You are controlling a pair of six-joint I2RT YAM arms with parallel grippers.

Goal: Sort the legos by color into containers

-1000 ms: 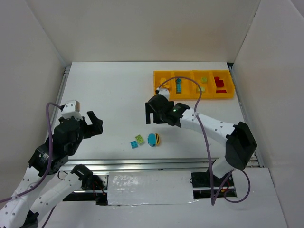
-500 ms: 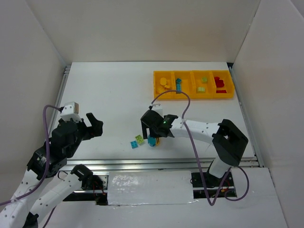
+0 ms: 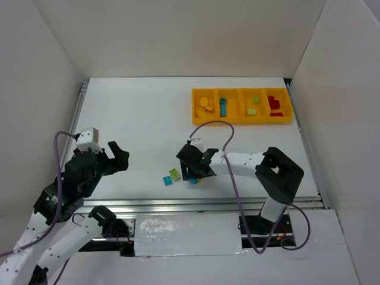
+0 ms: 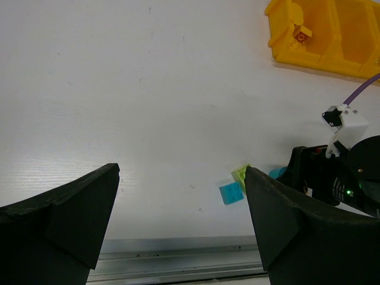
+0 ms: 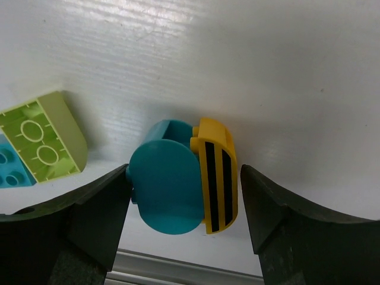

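A rounded teal-and-yellow striped lego (image 5: 169,190) lies on the white table between the fingers of my right gripper (image 5: 185,178). The left finger touches its teal side; a sliver of gap shows at the yellow side. From above, that gripper (image 3: 193,176) covers most of the brick. A light green lego (image 3: 174,173) and a blue lego (image 3: 168,181) lie just left of it. The yellow containers (image 3: 240,121) stand at the back right, holding yellow, blue, green and red bricks in turn. My left gripper (image 3: 116,156) hovers open far to the left, holding nothing.
The metal rail (image 3: 178,205) runs along the table's near edge, close below the loose bricks. White walls enclose the table on three sides. In the left wrist view, the green lego (image 4: 239,174) and blue lego (image 4: 230,193) sit by the right arm.
My right arm came forward from near the tray and dropped over the teal-and-yellow lego. Its jaws have narrowed around the brick. The left arm has barely moved.
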